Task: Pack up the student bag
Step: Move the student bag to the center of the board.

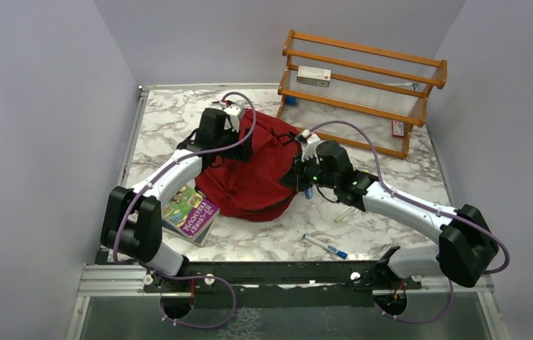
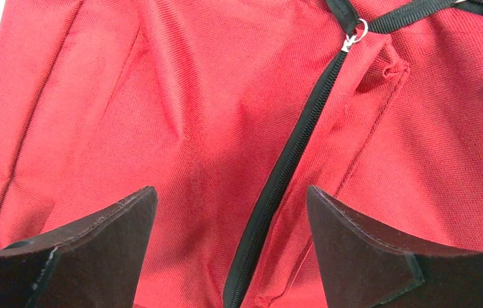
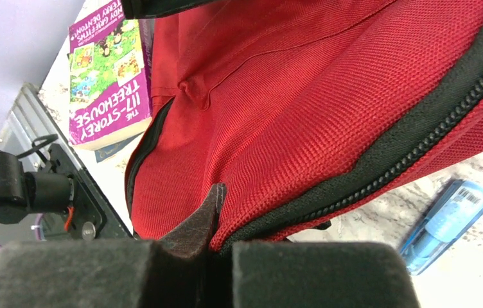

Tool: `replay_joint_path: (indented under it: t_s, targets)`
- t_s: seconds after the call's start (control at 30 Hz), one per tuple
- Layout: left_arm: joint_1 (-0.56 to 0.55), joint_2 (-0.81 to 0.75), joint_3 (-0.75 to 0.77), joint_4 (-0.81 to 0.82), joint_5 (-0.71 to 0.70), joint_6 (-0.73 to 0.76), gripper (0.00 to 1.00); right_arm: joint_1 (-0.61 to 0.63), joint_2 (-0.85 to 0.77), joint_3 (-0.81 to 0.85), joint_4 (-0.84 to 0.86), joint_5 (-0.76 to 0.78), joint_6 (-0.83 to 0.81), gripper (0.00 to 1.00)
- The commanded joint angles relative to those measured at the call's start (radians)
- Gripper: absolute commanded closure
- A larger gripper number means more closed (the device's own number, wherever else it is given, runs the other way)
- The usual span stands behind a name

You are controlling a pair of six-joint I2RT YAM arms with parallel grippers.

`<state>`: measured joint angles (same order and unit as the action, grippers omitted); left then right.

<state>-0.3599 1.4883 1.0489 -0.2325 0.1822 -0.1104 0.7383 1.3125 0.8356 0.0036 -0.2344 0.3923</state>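
Right tool (image 3: 215,221) pinches student bag (image 1: 253,180), zipper (image 2: 277,186) closed, contents hidden.

Centre, student bag (image 1: 253,180): dark-red woven fabric, with black zipper (image 2: 284,173) and black straps (image 2: 412,16). Table (image 1: 164,120): white marble pattern with grey-brown veins. Lower left, book (image 1: 191,211): magenta cover, green cartoon panels, white title lettering. Upper right, rack (image 1: 363,78): orange-brown wood. Lower centre, pen (image 1: 326,247): white barrel, blue cap. Lower right of the right wrist view, tube (image 3: 447,221): translucent blue, barcode label. Arms (image 1: 405,205): white links, black joints
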Motion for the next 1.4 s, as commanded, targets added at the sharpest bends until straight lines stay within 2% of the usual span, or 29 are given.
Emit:
replay_joint_path:
  t_s: [0.0,0.13,0.4,0.53,0.63,0.77,0.87,1.0,1.17,1.37]
  targets:
    - [-0.012,0.06,0.042,-0.005,0.0,0.029,0.15,0.004,-0.002,-0.052,0.174,-0.06,0.119,0.99]
    - [-0.015,0.09,0.046,-0.019,-0.021,0.057,0.19,0.004,0.039,-0.076,0.227,-0.053,0.162,0.99]
    - [-0.036,0.156,0.096,-0.051,-0.026,0.103,0.2,0.005,0.184,-0.052,0.297,-0.131,0.193,0.97]
    - [-0.048,0.189,0.117,-0.082,-0.082,0.14,0.25,0.005,0.225,-0.055,0.278,-0.115,0.23,0.9]
    - [-0.05,0.212,0.122,-0.098,-0.136,0.15,0.32,0.004,0.231,-0.077,0.228,-0.063,0.245,0.82]
    - [-0.051,0.248,0.14,-0.126,-0.167,0.151,0.41,0.004,0.201,-0.117,0.131,0.037,0.259,0.65]
    - [-0.056,0.252,0.139,-0.133,-0.174,0.147,0.43,0.005,0.148,-0.136,0.032,0.113,0.257,0.51]
    - [-0.065,0.242,0.13,-0.139,-0.198,0.124,0.43,0.004,0.041,-0.113,-0.135,0.225,0.227,0.41]
    - [-0.101,0.222,0.125,-0.155,-0.206,0.083,0.44,0.004,-0.078,-0.006,-0.269,0.419,0.134,0.35]
    - [-0.14,0.181,0.115,-0.159,-0.223,0.059,0.39,0.004,-0.026,0.143,-0.3,0.551,0.008,0.35]
